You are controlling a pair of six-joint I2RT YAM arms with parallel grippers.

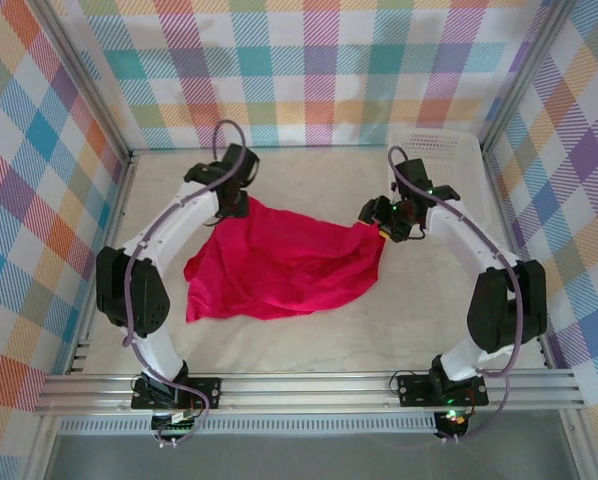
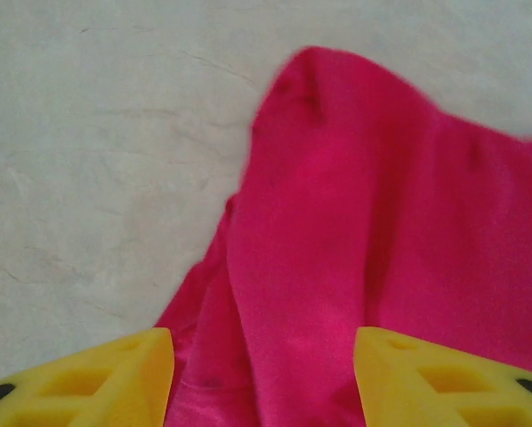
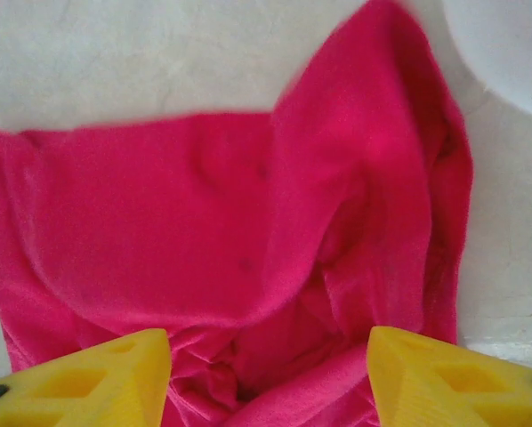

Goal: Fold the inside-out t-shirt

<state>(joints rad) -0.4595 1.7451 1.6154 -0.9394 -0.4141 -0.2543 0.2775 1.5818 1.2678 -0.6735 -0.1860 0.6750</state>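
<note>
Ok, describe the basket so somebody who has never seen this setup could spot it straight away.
Start at the pale table inside the plaid walls, then go to its far right corner, behind the right arm. The basket sits there. It is a white plastic tub with lattice sides, rigid and boxy, unlike the soft crimson t-shirt spread mid-table.

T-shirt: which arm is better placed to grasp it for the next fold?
Right, probably: the right gripper, jaws open, straddles bunched t-shirt fabric; the left gripper straddles a smoother ridge.
</note>
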